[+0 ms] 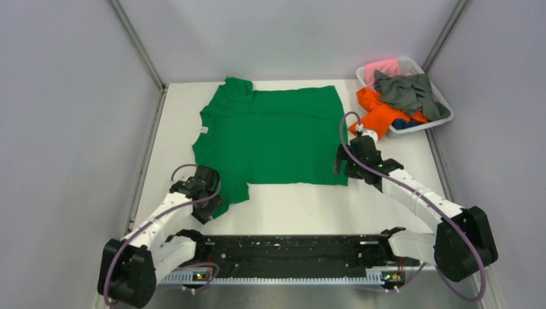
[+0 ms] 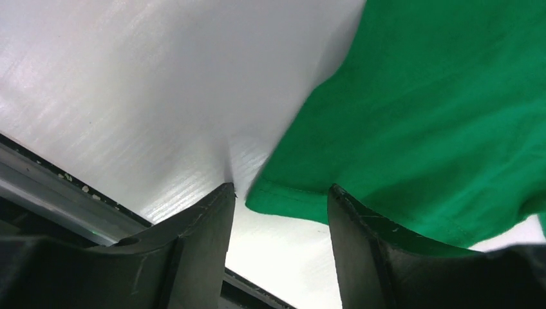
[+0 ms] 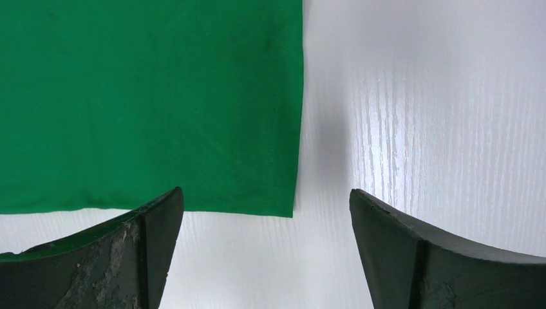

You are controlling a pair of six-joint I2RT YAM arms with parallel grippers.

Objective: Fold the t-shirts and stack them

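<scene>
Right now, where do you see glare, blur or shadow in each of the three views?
Top external: even light, sharp, no glare on the green t-shirt. Left wrist: bright glare streaks on the table, the shirt's edge a little blurred. Right wrist: sharp, a soft grey shadow on the table beside the shirt's edge.

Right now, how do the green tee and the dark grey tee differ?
The green tee lies spread flat on the table; the dark grey tee is crumpled in the white basket. The green tee lies alone; the dark grey tee is heaped with the orange tee and the pink tee. Shared: neither is folded yet.
</scene>
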